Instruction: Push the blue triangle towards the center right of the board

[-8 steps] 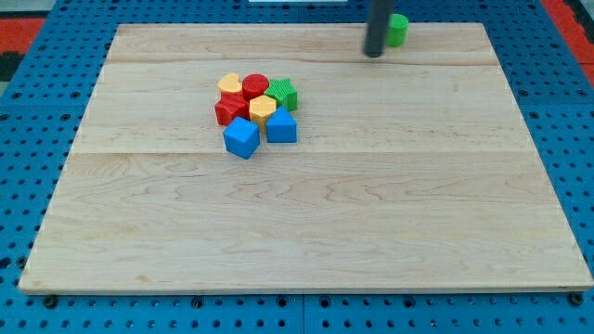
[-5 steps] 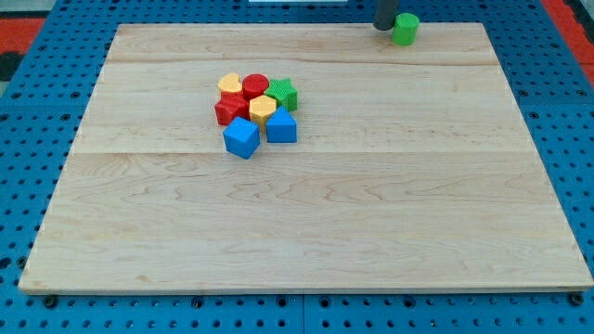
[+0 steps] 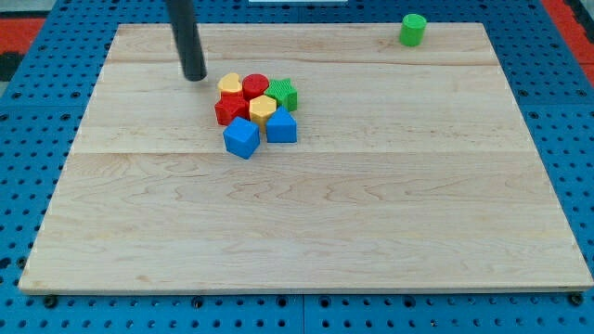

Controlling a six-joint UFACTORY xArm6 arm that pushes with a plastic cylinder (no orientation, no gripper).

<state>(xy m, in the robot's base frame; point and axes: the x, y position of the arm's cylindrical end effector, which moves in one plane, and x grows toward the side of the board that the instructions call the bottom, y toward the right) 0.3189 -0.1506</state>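
The blue triangle (image 3: 281, 127) lies at the right of a tight cluster left of the board's middle. The cluster also holds a blue cube (image 3: 241, 138), a red block (image 3: 229, 110), a yellow hexagon block (image 3: 262, 110), a yellow block (image 3: 230, 85), a red cylinder (image 3: 256, 85) and a green star block (image 3: 283, 94). My tip (image 3: 194, 76) stands on the wooden board (image 3: 371, 213) just up and to the left of the cluster, a short gap from the yellow block. It touches no block.
A green cylinder (image 3: 413, 29) stands alone near the board's top right edge. Around the board lies a blue pegboard surface (image 3: 28, 111).
My tip has moved from beside the green cylinder at the top right across to the left, to the upper left of the cluster. The green cylinder has moved a little to the right; the blocks of the cluster have not moved.
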